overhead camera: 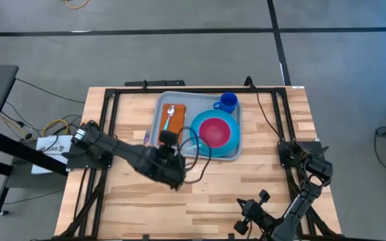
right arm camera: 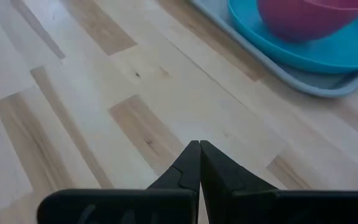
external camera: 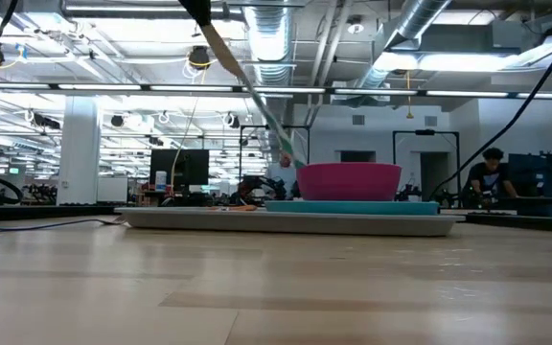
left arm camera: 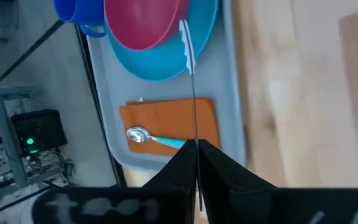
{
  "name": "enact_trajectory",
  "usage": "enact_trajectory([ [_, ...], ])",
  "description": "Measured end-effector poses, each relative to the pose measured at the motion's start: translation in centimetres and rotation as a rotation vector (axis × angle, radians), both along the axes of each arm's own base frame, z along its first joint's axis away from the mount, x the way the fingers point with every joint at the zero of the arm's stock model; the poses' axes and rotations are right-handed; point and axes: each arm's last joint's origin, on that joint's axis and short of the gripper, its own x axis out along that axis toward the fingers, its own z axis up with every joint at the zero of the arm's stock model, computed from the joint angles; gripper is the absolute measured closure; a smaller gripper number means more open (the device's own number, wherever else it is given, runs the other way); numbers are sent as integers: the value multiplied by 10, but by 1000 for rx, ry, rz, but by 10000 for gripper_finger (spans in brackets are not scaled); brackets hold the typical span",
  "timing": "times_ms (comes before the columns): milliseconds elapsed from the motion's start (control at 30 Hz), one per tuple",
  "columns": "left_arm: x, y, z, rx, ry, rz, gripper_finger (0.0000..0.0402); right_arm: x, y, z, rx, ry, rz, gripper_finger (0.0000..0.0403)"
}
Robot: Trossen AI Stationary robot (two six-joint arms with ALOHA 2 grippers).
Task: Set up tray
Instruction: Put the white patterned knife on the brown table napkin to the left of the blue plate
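I have the left gripper [left arm camera: 197, 147] over the near left part of the tray [overhead camera: 177, 98], fingers pressed together on a thin utensil [left arm camera: 188, 59] held by its metal end; its teal-and-white handle points out over the plate [left arm camera: 166, 62], and I judge it to be a knife or fork, though I cannot tell which. The tray sits at the far middle of the table [overhead camera: 260, 181]. On it are an orange napkin [overhead camera: 178, 120] at the left with a spoon [overhead camera: 169, 115] laid on top, a blue plate carrying a pink bowl [overhead camera: 214, 130] at the right, and a blue cup [overhead camera: 228, 102] at the far right corner. I judge the utensil is headed for the napkin, beside the spoon, since that is where the cutlery goes. The right gripper [right arm camera: 199, 152] waits at the near right of the table, fingers pressed together on nothing. The tabletop is pale wood planking inside a black frame. Beyond it is a large open lab with exposed ducts, and a person sits at a bench far off.
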Motion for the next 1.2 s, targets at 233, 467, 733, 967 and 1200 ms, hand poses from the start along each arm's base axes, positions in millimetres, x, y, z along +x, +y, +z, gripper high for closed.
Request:
enact_trajectory([
  [233,9,44,-16,78,65,107,401,6,-11,3,-72,23,-23,403],
  [467,9,70,-45,87,126,261,402,16,-21,4,-108,38,-52,403],
  [733,10,79,-48,163,118,275,402,20,-35,9,-211,90,-74,403],
  [967,5,49,-40,142,157,104,402,45,-55,26,-503,-47,83,400],
  [1200,-9,23,-16,108,78,12,402,71,-91,78,-643,-185,69,365],
])
